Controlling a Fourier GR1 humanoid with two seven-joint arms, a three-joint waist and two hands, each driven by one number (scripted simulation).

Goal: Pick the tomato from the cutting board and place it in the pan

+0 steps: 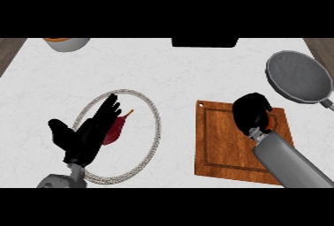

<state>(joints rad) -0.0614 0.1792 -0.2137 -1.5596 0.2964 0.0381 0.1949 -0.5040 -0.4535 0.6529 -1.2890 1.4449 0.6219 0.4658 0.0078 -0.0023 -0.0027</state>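
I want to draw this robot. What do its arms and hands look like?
Both hands are black, with fingers and a thumb: the left hand and the right hand. Each sits on a smooth grey, tube-shaped forearm; the right forearm shows most. No cables or markings show.

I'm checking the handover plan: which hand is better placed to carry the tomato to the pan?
The right hand. It is curled over the cutting board, where the tomato would be, though the tomato itself is hidden, and the pan lies just beyond it. The left hand rests open over the plate, far from both.
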